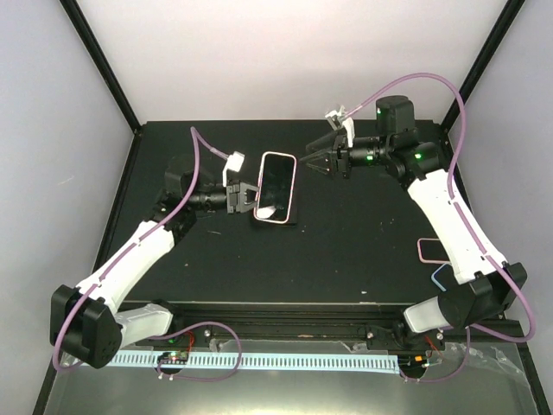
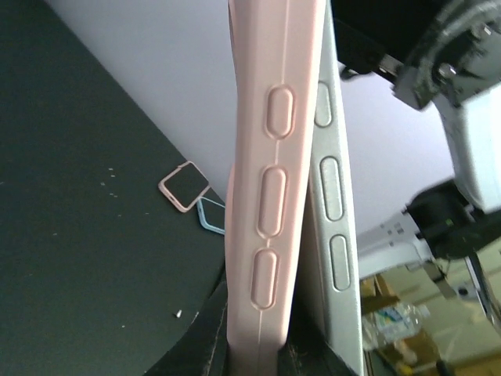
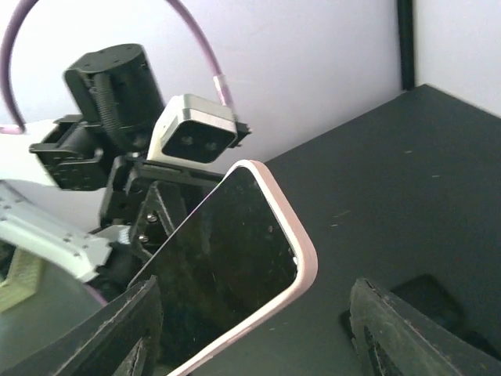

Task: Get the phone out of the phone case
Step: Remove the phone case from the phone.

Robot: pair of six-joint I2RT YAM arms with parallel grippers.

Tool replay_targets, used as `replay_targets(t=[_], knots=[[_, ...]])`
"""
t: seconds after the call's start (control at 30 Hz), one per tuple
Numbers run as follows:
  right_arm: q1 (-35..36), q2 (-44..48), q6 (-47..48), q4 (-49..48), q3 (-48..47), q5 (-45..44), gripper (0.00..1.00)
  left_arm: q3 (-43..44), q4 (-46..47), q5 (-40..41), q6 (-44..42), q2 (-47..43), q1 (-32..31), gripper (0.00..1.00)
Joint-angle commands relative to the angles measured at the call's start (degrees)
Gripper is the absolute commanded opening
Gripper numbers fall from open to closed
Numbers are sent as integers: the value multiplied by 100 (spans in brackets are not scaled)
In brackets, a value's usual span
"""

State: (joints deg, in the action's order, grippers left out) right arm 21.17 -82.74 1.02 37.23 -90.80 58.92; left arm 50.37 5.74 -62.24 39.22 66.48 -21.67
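The phone (image 1: 278,180), dark screen up, sits in a pink case (image 1: 295,187) held tilted above the black table. My left gripper (image 1: 248,198) is shut on its left long side. In the left wrist view the pink case edge (image 2: 266,196) and the phone's silver side (image 2: 335,196) run side by side, splitting apart toward my left gripper (image 2: 266,356). My right gripper (image 1: 318,160) is open and empty, just right of the phone's far corner. In the right wrist view the screen (image 3: 223,258) and pink rim (image 3: 301,270) lie ahead of my right gripper (image 3: 262,337), between its spread fingers (image 3: 133,329).
An empty pink case (image 1: 429,249) and a blue case (image 1: 439,277) lie on the table's right side, by the right arm. They also show in the left wrist view, the pink one (image 2: 184,186) and the blue one (image 2: 208,215). White walls enclose the table (image 1: 346,251).
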Motion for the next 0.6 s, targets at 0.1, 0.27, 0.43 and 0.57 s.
replay_targets(t=[0.1, 0.27, 0.43, 0.57], knots=[[28, 326, 430, -126, -51, -1610, 69, 481, -1246, 1469, 795, 85, 129, 2], [441, 557, 832, -355, 281, -2676, 68, 487, -1616, 1823, 1392, 195, 298, 2], [1219, 732, 1502, -594, 657, -3751, 68, 292, -1457, 1765, 1807, 228, 467, 2], [1740, 664, 1818, -697, 752, -4371, 67, 202, -1389, 1728, 2019, 225, 568, 1]])
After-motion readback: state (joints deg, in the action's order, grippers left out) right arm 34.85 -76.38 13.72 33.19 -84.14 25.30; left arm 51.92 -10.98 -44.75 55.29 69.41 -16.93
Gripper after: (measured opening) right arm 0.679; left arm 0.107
